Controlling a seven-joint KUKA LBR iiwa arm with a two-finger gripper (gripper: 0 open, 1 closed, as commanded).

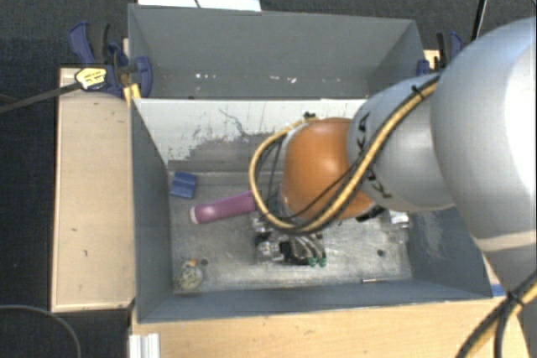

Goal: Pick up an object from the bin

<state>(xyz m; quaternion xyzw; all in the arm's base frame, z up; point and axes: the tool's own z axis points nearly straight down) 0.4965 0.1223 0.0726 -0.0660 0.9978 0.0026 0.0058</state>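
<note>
**Gripper [291, 249] low over the middle of the bin floor, beside a pink tube**

Camera view: the arm [470, 138] reaches in from the right and bends down into the grey bin [268, 46]. An orange cover [323, 168] sits on its wrist, with cables [267, 180] looped round the cover's left side. Below the cover, the dark tip of the gripper is close to the bin floor. It is about midway between the left and right walls and nearer the front wall than the back. Whether it is released, clenched or grasping something cannot be told, because the cover and cables hide much of it.

The pink tube [222, 208] lies on its side just left of the gripper. It points toward the left wall, and its right end passes behind the cable loop. Whether the tube touches the gripper cannot be told.

A small blue block [183, 184] lies near the left wall, just behind the tube's left end and apart from it. A small mottled round thing [191, 272] rests in the front left corner, well apart from the gripper. A white thing [398, 221] shows by the arm toward the right wall, partly hidden.
</note>
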